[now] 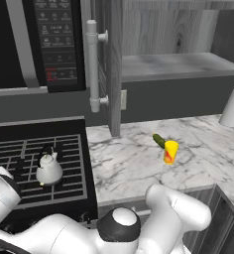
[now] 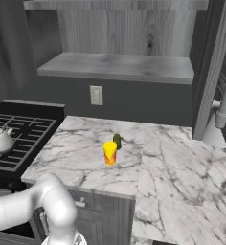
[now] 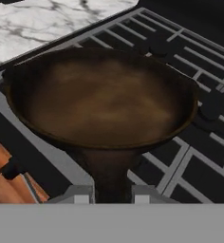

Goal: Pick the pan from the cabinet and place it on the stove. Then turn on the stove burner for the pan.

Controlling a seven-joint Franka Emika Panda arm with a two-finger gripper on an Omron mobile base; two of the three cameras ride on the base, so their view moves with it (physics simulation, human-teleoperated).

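Note:
In the hand view the round dark-brown pan [image 3: 104, 97] hangs just above the stove's black grates [image 3: 199, 147], near the stove's front edge. My gripper [image 3: 111, 193] is shut on the pan's handle, which runs down between the two fingertips [image 3: 78, 194]. A small dark knob [image 3: 12, 167] shows on the stove front below the pan's left side. The stove [image 1: 20, 149] lies at the left of the left base view, and the stove [image 2: 24, 131] sits at the left of the right base view. The grey wood-grain cabinet [image 1: 178, 64] stands open, its door handle [image 1: 92, 64] pale.
A small white kettle [image 1: 49, 168] sits on the grates, kettle [image 2: 1, 139] at the far left. A yellow and red cup [image 1: 170, 151] with a green thing beside it stands on the marble counter [image 2: 172, 158]. A black microwave [image 1: 39, 44] hangs above the stove.

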